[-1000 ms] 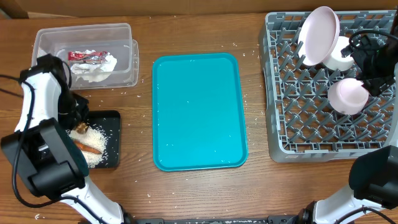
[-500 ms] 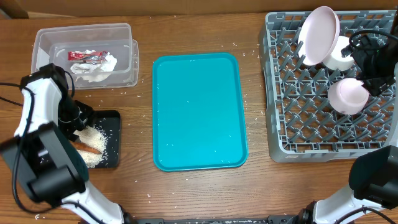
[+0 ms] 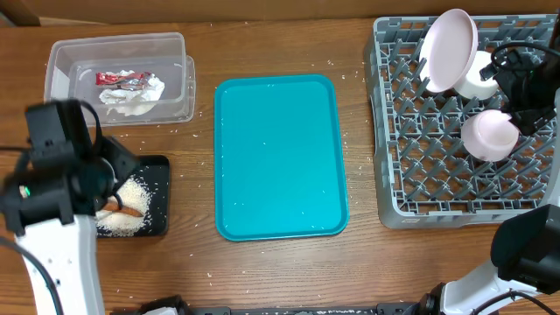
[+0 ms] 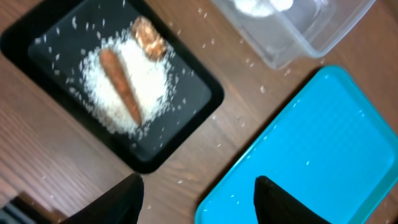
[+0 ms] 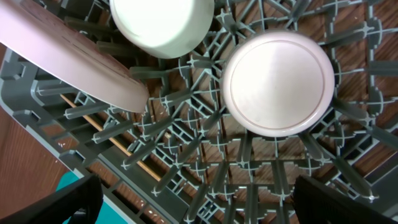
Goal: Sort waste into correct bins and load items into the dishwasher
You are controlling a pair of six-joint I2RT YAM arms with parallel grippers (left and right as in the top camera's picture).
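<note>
Black tray [image 4: 189,87] beneath left claw [image 4: 198,193], jaws apart, pointing down

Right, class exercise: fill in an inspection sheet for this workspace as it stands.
Surface: wooden table, loose grains scattered on it.
Job's things: clear tub holds wrapper and napkins; black tray holds rice, sausage stick, brown lump; dish rack holds plate, pale cup, pink bowl.
Clutter: teal tray, a few grains on it; thin wooden stick in the rack.
Grippers: left gripper open, empty, above the black tray; right gripper open, empty, above the rack.
Cables: black cables on the right arm.
Surroundings: cardboard behind the table.
</note>
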